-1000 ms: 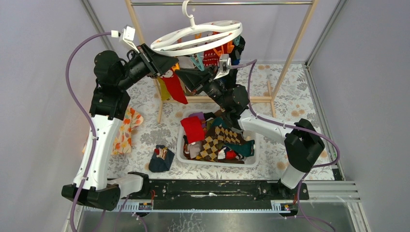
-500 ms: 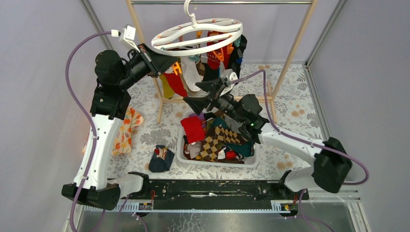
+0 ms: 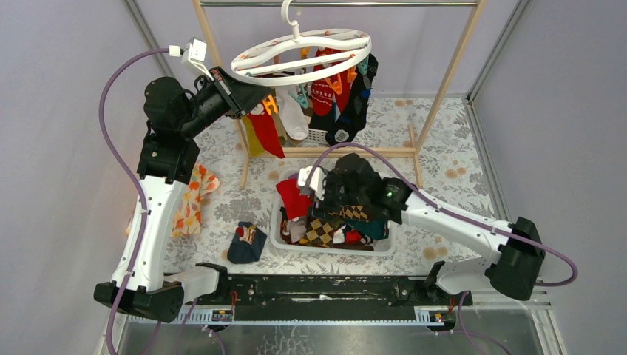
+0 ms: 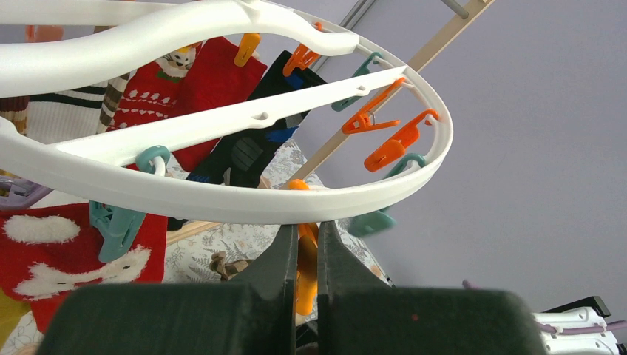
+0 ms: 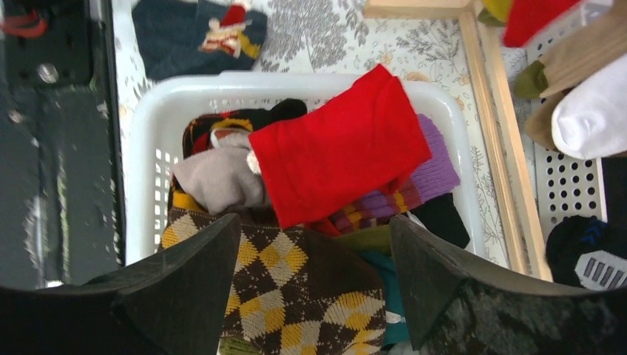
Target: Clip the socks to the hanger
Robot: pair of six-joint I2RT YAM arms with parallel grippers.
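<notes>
Right tool (image 5: 314, 222) dropped from hanger (image 4: 222, 201) to basket (image 5: 222, 80), spread over socks (image 5: 336, 159) for next pick; left tool (image 4: 306, 229) pinches orange clip (image 4: 305, 279).

The left arm (image 3: 151, 214) and right arm (image 3: 451, 222) have white shells, black joints and purple cables (image 3: 111, 96); the right end effector (image 5: 314, 229) has black wedge fingers.

Above the left gripper (image 4: 307, 231), the hanger (image 4: 222, 203) is smooth, glossy plastic. Below the right gripper (image 5: 314, 229), knitted cloth socks (image 5: 336, 159) fill a perforated, seemingly matt plastic basket (image 5: 192, 81).
</notes>
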